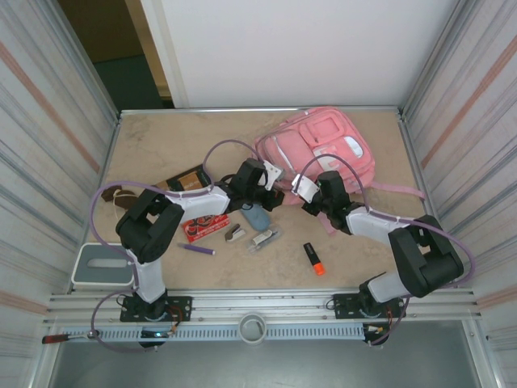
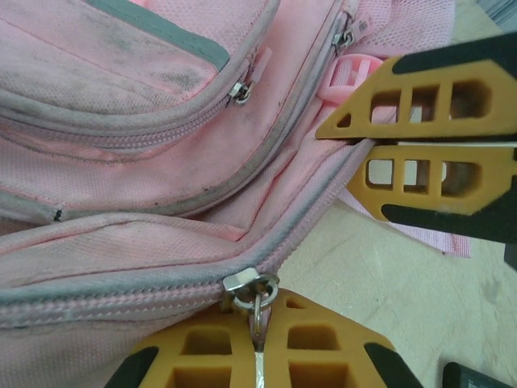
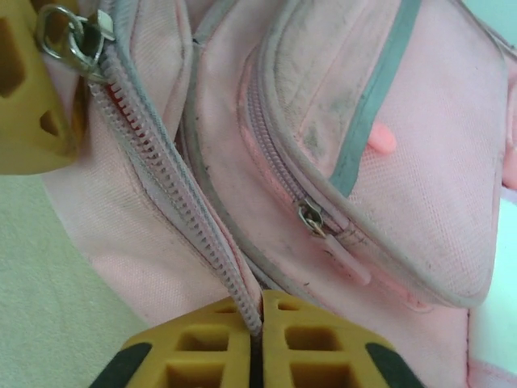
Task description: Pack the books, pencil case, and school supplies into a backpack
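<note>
Pink backpack: left claw and right claw pinch its zip.

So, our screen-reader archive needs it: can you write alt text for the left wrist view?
The left gripper, fingers shut, pinches the zipper pull of a partly open zipper on the pink backpack. At right, the right gripper clamps the seam along that zipper.

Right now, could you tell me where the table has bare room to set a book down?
Bare: the far-left corner, behind the dark book, and the near strip between pen and highlighter. Crowded: the middle, where the left gripper and right gripper hold the backpack, with pencil case and red book just nearer.
</note>
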Motion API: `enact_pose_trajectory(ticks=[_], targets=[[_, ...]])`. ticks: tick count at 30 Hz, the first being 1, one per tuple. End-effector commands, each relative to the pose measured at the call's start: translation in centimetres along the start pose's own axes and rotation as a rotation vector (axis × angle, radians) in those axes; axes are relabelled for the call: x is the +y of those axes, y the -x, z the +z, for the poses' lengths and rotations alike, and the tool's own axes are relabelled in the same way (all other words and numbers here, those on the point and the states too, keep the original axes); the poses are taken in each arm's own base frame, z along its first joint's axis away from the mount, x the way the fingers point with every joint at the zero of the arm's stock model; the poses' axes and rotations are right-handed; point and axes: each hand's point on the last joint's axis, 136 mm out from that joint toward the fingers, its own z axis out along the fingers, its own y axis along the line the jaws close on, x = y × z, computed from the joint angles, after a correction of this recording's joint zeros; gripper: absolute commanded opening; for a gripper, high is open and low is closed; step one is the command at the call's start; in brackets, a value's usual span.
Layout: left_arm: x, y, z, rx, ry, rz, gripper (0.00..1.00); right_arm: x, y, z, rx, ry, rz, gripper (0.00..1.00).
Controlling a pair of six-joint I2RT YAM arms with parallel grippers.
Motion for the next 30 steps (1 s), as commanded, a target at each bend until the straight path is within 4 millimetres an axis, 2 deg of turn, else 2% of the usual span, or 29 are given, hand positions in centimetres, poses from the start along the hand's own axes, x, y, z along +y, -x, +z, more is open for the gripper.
enact_pose_trajectory(ticks=[1, 8, 12, 14, 17, 20, 23, 26, 30], targets=[[0.3, 2.8, -2.7, -0.089, 0.018, 0.012, 0.0, -1.9, -0.6, -0.9, 0.024, -0.109, -0.004, 0.01], [4.7, 2.3, -4.9, -0.092, 0.112, -0.026, 0.0, -2.8, -2.0, -1.7, 0.052, -0.164, -0.004, 0.0], [6.6, 2.2, -5.6, -0.082, 0.169, -0.035, 0.0, -3.0, -2.9, -1.6, 0.089, -0.182, -0.011, 0.0], [6.7, 2.1, -5.8, -0.066, 0.177, -0.03, 0.0, -3.2, -3.1, -1.6, 0.102, -0.185, -0.009, 0.05], [5.0, 2.4, -5.6, -0.065, 0.125, -0.014, 0.0, -2.9, -2.0, -1.9, 0.078, -0.136, 0.043, 0.17], [2.7, 2.9, -5.2, -0.078, 0.045, -0.015, 0.0, -1.4, 0.0, -2.8, 0.009, -0.028, 0.108, 0.36], [0.3, 3.8, -5.1, -0.097, -0.04, -0.011, 0.0, -0.1, 1.8, -4.0, -0.077, 0.053, 0.146, 0.5], [-1.6, 4.4, -5.3, -0.101, -0.084, 0.013, 0.0, 0.8, 3.2, -4.5, -0.148, 0.108, 0.156, 0.57], [-3.2, 4.8, -5.3, -0.105, -0.108, 0.037, 0.0, 1.8, 4.7, -3.8, -0.178, 0.174, 0.135, 0.61]])
